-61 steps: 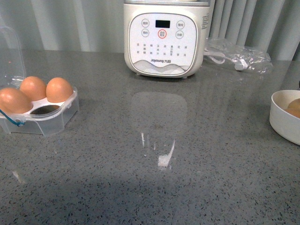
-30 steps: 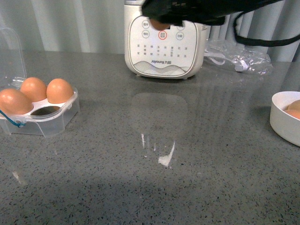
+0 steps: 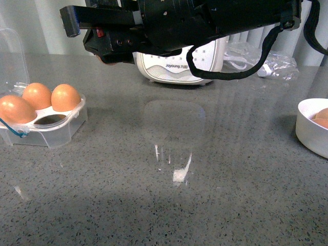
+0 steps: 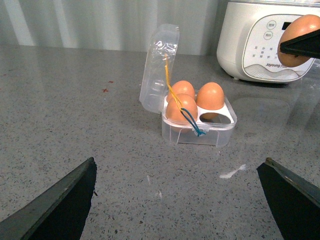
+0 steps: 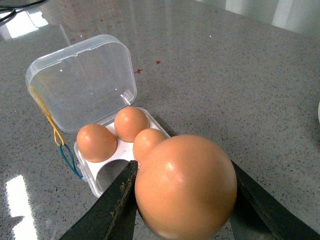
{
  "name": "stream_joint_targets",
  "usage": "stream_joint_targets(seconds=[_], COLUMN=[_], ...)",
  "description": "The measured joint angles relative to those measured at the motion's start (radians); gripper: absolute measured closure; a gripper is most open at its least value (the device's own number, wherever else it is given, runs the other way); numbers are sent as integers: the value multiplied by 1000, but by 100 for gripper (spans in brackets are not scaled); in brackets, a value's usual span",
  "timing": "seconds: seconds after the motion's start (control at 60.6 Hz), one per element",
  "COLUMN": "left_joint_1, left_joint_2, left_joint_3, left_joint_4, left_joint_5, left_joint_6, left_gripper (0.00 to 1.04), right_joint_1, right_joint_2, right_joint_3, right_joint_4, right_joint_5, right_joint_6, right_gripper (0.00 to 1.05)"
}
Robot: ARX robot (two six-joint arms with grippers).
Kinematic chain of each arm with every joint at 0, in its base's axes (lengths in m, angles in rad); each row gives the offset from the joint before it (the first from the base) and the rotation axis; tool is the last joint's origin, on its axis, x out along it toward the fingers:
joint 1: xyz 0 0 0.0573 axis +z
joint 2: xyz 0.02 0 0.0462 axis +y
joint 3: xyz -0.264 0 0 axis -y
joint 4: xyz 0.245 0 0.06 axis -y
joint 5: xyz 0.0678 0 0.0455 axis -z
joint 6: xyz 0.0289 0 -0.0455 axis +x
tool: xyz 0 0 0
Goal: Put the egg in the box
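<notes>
Looking over a grey speckled counter [image 3: 215, 195]. Noting the black right arm [image 3: 205, 20] hanging high across it, partly covering a white cooker [image 3: 171, 70] at the back. Finding the box [image 3: 51, 130] at the left edge, lid [image 5: 85, 80] standing open, holding three brown eggs, with the near-right cell [image 3: 48, 120] showing empty. Spotting a white bowl [image 3: 307, 136] far right with more eggs [image 3: 322, 119]. Logging the left pincer [image 4: 175, 200] spread wide, gripping nothing. Logging the right pincer [image 5: 185, 200] clamped on the egg [image 5: 185, 187], held in the air between cooker and box, clear of the counter.
</notes>
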Motion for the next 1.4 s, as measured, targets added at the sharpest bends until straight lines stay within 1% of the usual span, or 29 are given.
stream_joint_targets(seconds=[0.264,0.545,0.842,1.007,1.403], left_joint_1=[0,0,0,0,0], left_joint_2=[0,0,0,0,0], left_joint_3=[0,0,0,0,0], left_joint_4=[0,0,0,0,0], left_joint_5=[0,0,0,0,0], left_joint_6=[0,0,0,0,0], left_gripper=[7,7,7,7,7], right_joint_1=[49,107,122,129,133], right_joint_2=[49,93,134,166,181], right_joint_3=[38,39,64,100,109], right_joint_4=[19,88,93,64,18], right_joint_5=[-32,-67,-54,-33,-26], right_joint_6=[-6,-7,-15,-25,-53], right_gripper=[62,62,62,62,62])
